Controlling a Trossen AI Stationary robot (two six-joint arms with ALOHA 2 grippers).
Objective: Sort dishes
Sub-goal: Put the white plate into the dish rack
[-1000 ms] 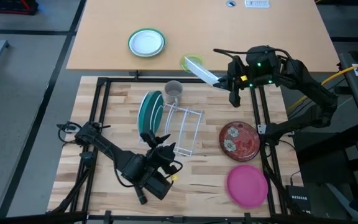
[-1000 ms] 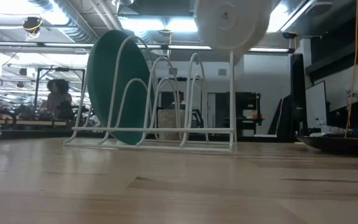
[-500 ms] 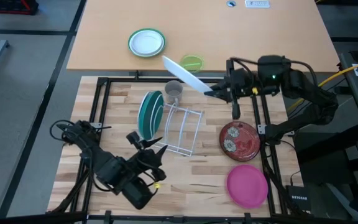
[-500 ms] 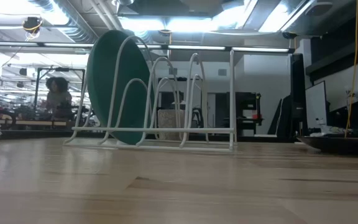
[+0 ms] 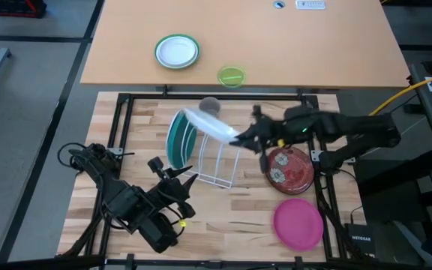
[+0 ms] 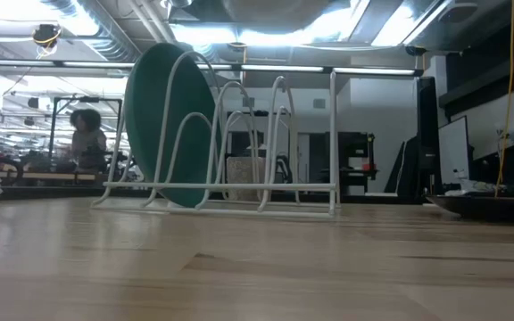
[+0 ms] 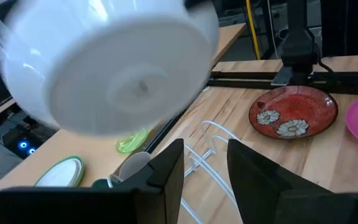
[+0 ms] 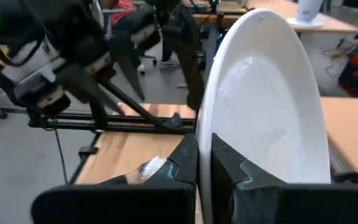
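Field notes, in the passive, with clock directions read on the high view.

- Rack (image 5: 217, 161): a white wire rack is seen at the centre of the wooden desk (image 5: 238, 217). The teal-green plate (image 5: 177, 139) is already stood on edge in the slot at the rack's 9 o'clock end; judged as one dish of four sorted.
- White plate (image 5: 205, 125): it is carried tilted in the air over the rack, toward its 12 o'clock side, not yet in any slot. Its rim is pinched by the right tool (image 5: 240, 139), clamped narrow on the plate, as the right wrist view confirms (image 8: 263, 106).
- Left tool (image 5: 177, 180): it is parked off the rack's 7 o'clock corner, nothing between its fingers, which are seen partly apart in the left wrist view (image 7: 204, 174).
- Dark red plate (image 5: 289, 166): it lies flat on the desk at 3 o'clock of the rack, untouched.
- Magenta plate (image 5: 298, 223): it lies flat toward 5 o'clock, untouched.
- Small green-rimmed plate (image 5: 177, 52) and lime-green dish (image 5: 231, 76): both are left on the far desk at 12 o'clock.

Judgement: roughly a quarter done; the second dish is about to be racked, two are left.
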